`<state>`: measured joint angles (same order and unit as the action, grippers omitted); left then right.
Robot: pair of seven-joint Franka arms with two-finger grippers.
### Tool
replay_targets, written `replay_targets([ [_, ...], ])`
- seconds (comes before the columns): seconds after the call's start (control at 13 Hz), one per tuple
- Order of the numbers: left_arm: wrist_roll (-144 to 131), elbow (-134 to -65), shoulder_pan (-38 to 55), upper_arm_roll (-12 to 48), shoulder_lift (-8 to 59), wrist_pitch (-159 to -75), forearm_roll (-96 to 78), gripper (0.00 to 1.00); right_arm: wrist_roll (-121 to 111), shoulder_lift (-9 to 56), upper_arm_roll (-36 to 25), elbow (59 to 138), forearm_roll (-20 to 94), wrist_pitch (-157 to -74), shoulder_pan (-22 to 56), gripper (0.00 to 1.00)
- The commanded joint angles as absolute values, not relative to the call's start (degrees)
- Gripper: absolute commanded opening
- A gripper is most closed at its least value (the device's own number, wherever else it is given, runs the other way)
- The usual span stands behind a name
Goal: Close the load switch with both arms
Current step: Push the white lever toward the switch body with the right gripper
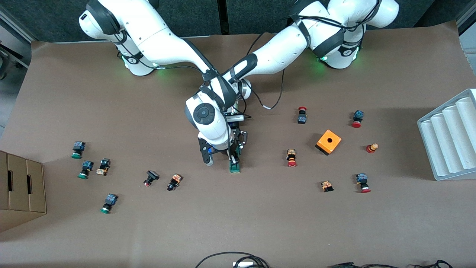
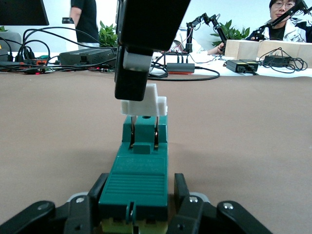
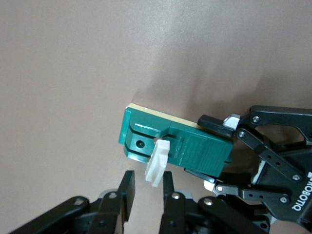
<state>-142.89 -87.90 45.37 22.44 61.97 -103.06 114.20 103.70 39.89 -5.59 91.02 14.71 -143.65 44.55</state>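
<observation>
The green load switch (image 1: 234, 166) lies flat in the middle of the table, its white lever (image 3: 157, 163) sticking up. My left gripper (image 2: 140, 187) is shut on the switch's ribbed end, one finger on each long side; it also shows in the right wrist view (image 3: 209, 148). My right gripper (image 3: 147, 178) hangs over the lever end, pointing down. Its fingers stand narrowly apart with the lever's tip between them. One finger (image 3: 168, 185) touches the lever and a gap shows at the other. In the left wrist view a right finger (image 2: 131, 73) covers part of the lever (image 2: 153, 103).
An orange box with a hole (image 1: 328, 142) and several red-capped buttons lie toward the left arm's end. Green-capped and other buttons (image 1: 85, 169) lie toward the right arm's end, beside a cardboard box (image 1: 20, 190). A grey ribbed rack (image 1: 450, 137) sits at the table's edge. Cables (image 1: 238, 260) trail nearest the camera.
</observation>
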Motion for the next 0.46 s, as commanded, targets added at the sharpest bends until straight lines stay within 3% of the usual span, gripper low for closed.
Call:
replay_targets([
  [0.0,-143.0,-86.66,46.32,22.06,62.93,-102.13,113.29,0.6,102.57,40.78,-5.54,89.56,16.44,-144.32,43.77,0.28],
  [0.38,-142.74,-86.66,46.32,22.06,62.84,-102.04,113.29,0.6,102.48,40.78,-5.45,89.56,16.44,-144.32,43.33,0.19],
])
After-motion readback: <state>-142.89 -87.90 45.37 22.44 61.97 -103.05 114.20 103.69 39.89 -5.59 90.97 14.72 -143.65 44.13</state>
